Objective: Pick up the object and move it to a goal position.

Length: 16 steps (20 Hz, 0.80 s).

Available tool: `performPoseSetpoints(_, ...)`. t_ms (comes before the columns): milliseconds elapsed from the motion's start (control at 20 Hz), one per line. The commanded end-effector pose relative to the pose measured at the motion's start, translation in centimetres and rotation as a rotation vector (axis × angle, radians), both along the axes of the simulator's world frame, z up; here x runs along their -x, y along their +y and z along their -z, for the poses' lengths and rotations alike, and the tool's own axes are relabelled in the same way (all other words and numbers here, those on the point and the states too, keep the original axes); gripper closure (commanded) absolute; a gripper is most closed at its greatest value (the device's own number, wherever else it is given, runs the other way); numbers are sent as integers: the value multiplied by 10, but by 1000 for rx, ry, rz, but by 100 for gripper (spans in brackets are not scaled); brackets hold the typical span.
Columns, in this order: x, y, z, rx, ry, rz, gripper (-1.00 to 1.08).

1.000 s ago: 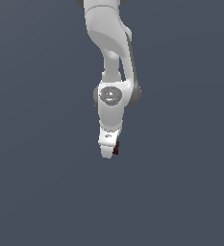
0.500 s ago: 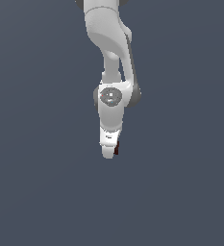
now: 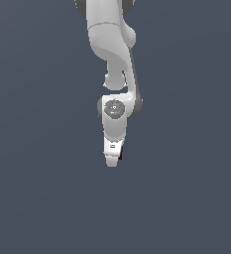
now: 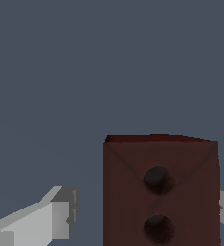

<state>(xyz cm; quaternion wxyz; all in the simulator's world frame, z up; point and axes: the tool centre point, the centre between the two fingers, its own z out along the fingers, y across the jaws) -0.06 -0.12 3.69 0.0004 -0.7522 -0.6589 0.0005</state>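
No readable text, labels, brands or numbers in either view. Only markings: two round dark dots on the facing side of the maroon block (image 4: 160, 192), one above the other, not characters. Round grey emblem on the arm's wrist joint (image 3: 115, 109) is too blurred to read.

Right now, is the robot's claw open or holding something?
Gripper: open around the maroon block, one finger clearly apart from it, not gripping.

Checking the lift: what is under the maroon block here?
Around the block only plain grey background shows, no surface or goal marker. What lies directly beneath is hidden. In the exterior view, the gripper covers most of it.
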Motion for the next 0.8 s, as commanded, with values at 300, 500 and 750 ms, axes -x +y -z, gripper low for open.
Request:
performPoseSetpoints(300, -1, 0, 10, 0, -1, 0, 108)
performPoseSetpoints(500, -1, 0, 10, 0, -1, 0, 108)
performPoseSetpoints(750, -1, -1, 9, 0, -2, 0, 108)
